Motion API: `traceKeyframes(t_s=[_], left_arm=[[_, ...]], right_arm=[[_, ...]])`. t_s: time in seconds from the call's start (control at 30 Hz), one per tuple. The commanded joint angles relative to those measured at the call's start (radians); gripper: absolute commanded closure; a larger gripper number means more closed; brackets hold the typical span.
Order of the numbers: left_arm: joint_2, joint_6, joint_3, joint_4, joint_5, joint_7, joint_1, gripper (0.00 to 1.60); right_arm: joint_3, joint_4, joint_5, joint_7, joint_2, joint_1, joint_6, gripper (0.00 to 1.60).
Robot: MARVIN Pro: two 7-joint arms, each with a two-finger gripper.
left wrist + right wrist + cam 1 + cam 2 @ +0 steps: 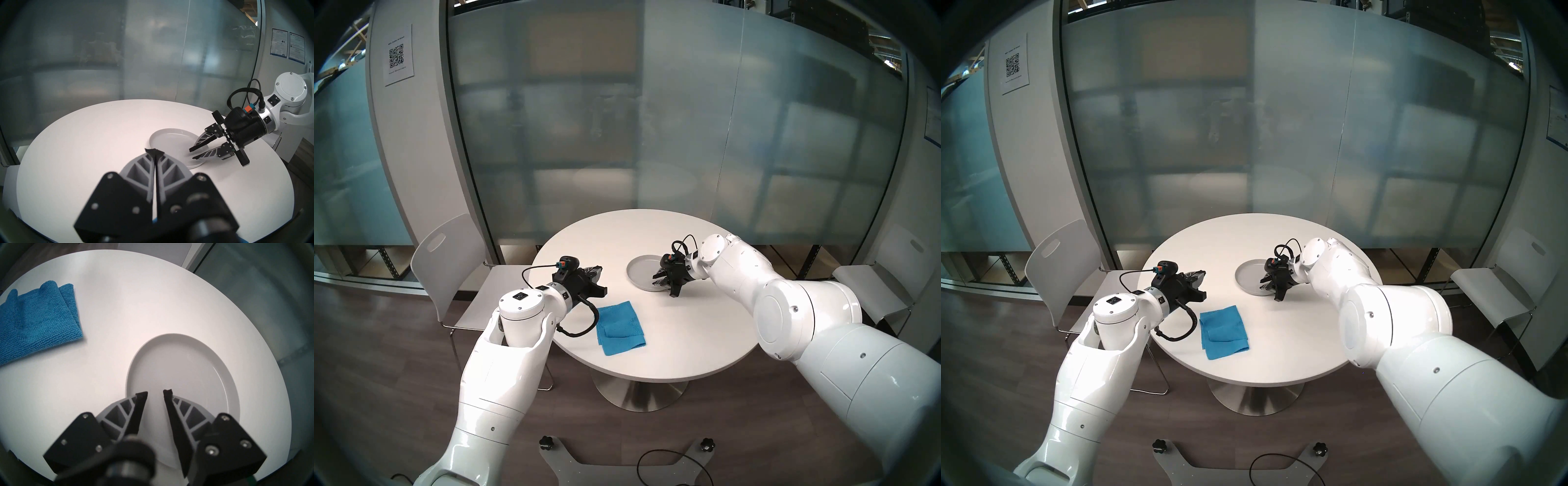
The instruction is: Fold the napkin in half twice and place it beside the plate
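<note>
The blue napkin (621,327) (1224,331) (37,319) lies loosely folded on the front left of the table, one layer lapped over another. It is apart from both grippers. The light-grey plate (641,271) (1249,276) (169,140) (186,372) sits further back, right of centre. My right gripper (655,280) (1261,283) (192,154) (154,393) hovers low over the plate's near right part, jaws partly apart and empty. My left gripper (600,269) (1204,271) (154,151) is shut and empty, behind the napkin and pointing at the plate.
Everything rests on a round white table (687,322) on a metal pedestal. A white chair (449,271) stands at its left and another chair (873,288) at its right. Frosted glass walls run behind. The left wrist cable (585,325) loops down beside the napkin's left edge.
</note>
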Motion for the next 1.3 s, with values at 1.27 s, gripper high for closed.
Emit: traceKeyframes(t_s=[1.27], left_arm=[[0.001, 0.002, 0.004, -0.025, 0.000, 0.008, -0.016, 1.29]], right_arm=[[-0.008, 0.017, -0.050, -0.059, -0.012, 0.040, 0.034, 1.36]])
